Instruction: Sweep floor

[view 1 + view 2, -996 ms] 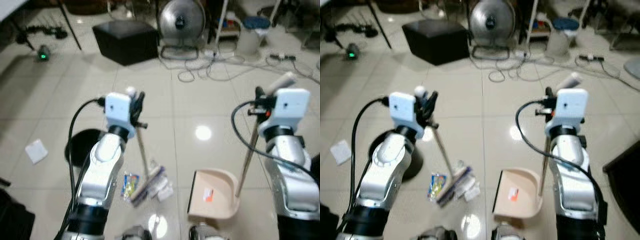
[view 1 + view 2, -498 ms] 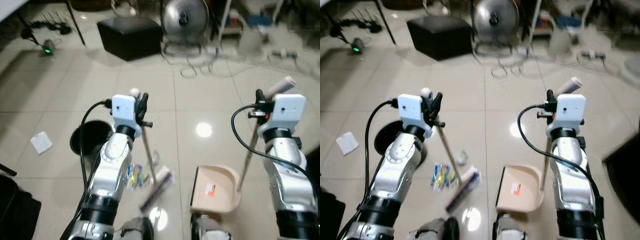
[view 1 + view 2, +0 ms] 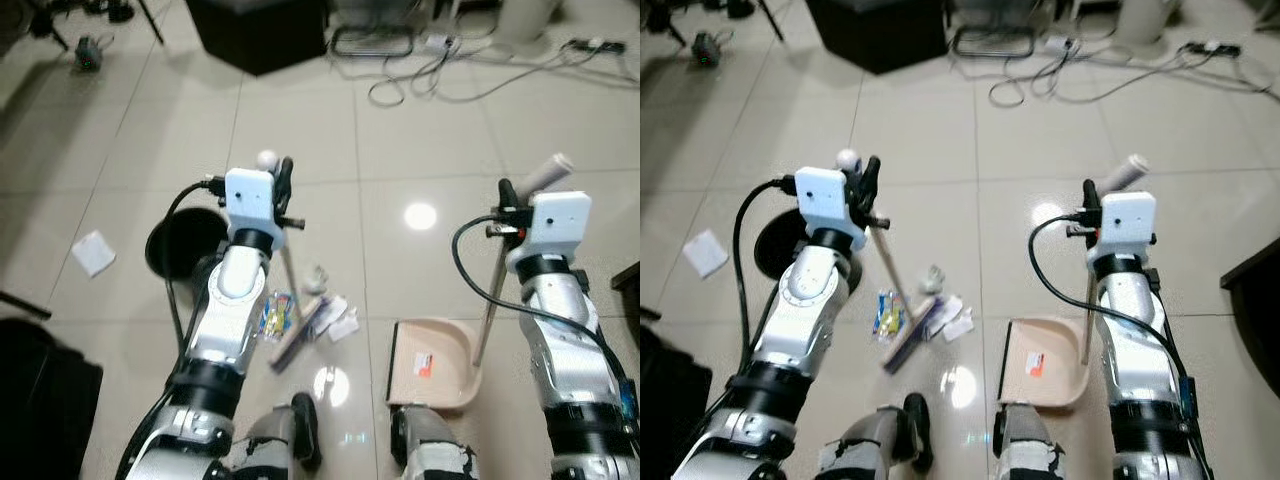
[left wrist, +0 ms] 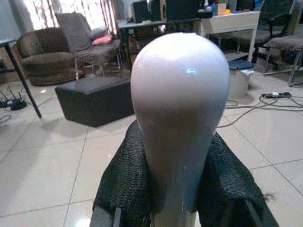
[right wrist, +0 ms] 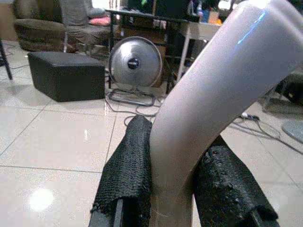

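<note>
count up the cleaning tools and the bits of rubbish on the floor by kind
brooms: 1, the broom held by the left gripper
dustpans: 1, the dustpan held by the right gripper
rubbish by the broom head: 3, colourful wrapper, crumpled wrapper, white scraps
loose white paper: 1
total: 6

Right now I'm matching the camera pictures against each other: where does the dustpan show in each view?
Left eye: dustpan low, right of centre.
Right eye: low, near centre.
Left wrist: not in it.
Right wrist: its handle between the fingers.
Shared landmark: black ottoman.
</note>
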### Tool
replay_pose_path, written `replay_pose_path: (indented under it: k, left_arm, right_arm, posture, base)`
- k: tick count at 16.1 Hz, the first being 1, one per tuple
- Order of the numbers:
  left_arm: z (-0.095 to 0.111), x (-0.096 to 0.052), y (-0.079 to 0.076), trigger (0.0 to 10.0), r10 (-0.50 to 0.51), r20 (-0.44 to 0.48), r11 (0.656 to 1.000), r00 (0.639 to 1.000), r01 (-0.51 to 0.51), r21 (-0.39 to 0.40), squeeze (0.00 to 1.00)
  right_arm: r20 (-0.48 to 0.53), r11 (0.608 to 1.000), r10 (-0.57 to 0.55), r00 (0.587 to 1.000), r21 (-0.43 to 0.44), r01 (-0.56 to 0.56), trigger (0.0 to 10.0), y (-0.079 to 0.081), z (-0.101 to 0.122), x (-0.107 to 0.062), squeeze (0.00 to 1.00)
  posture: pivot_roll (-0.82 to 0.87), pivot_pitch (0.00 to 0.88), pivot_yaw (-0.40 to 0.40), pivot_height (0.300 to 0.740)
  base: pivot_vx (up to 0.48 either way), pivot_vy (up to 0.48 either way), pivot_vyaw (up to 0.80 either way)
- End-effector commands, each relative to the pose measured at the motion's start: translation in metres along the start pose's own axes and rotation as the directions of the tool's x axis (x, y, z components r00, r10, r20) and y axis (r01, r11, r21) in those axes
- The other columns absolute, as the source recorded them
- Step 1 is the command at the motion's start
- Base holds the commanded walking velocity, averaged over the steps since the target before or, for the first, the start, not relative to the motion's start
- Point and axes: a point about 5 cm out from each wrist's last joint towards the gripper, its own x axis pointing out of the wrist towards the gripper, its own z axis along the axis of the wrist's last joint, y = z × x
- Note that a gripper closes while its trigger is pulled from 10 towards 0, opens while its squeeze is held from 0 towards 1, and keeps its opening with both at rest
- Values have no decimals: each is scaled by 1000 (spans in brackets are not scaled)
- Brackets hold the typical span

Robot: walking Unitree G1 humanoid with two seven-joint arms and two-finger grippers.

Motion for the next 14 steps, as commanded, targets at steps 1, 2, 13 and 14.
replay_pose_path:
  k: [1, 2, 13, 14]
  left_arm:
    - [0, 2, 3, 10000, 25, 11, 1000, 1000, -25, -3, 0]
    - [-1, 2, 2, 10000, 25, 12, 1000, 1000, -25, -5, 0]
    - [-1, 21, -18, 10000, 45, 33, 999, 998, -44, -14, 0]
    - [0, 22, -22, 10000, 41, 32, 999, 999, -39, -35, 0]
  right_arm:
    - [85, 999, 8, 996, -38, -5, 10000, 0, 10, 3, 0]
    - [109, 999, 1, 994, -38, 3, 10000, -1, 13, 5, 0]
    - [120, 990, 136, 983, 6, -138, 10000, 64, -9, 9, 0]
    - [124, 990, 136, 983, 9, -138, 10000, 67, -9, 10, 0]
  posture:
    - [5, 354, 120, 740]
    - [8, 356, 119, 740]
    - [62, 376, 145, 740]
    - [62, 374, 145, 740]
  base:
    - [0, 0, 0]
    - [0, 0, 0]
    - [0, 0, 0]
    - [0, 0, 0]
